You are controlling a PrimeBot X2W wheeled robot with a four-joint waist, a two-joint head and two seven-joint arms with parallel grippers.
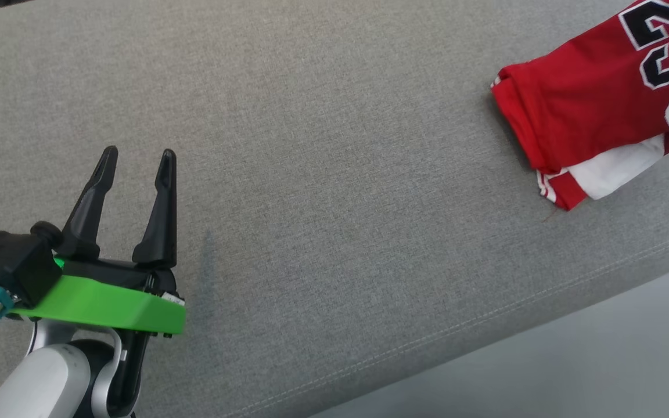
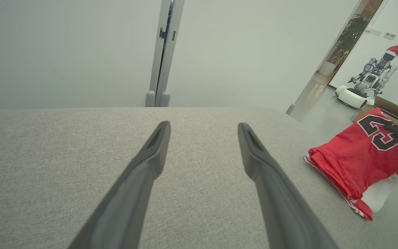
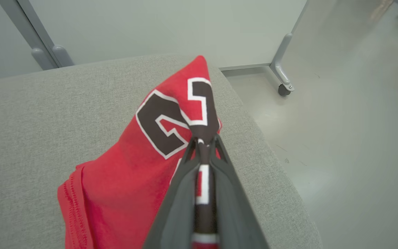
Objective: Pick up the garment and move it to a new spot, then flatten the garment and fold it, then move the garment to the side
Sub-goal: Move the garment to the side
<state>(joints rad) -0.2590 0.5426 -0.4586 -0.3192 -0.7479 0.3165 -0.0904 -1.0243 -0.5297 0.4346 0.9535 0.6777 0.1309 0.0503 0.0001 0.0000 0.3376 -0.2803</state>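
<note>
Evidently the last step is in hand: the garment (image 1: 578, 110), a red jersey with a black 23 on it, lies as a folded bundle at the upper right of the head view, close to the rim of the grey padded surface (image 1: 334, 174). The pale floor (image 1: 601, 360) shows beyond that rim at the lower right.

The right hand (image 3: 203, 141) is closed narrow on the jersey. In the middle of the right wrist view its 2 dark fingers pinch a raised ridge of cloth right at the printed number. I judge the grip sits there so that the bundle can be drawn sideways as 1 piece.

A white layer pokes out along the bundle's lower edge, so a pinch on the top layers alone could let the fold slip open.

The left hand (image 1: 139, 155), at the lower left of the head view, stands wide with nothing between its fingers, over bare surface and well apart from the jersey. It is probably parked there because 1 hand is enough for the move
</note>
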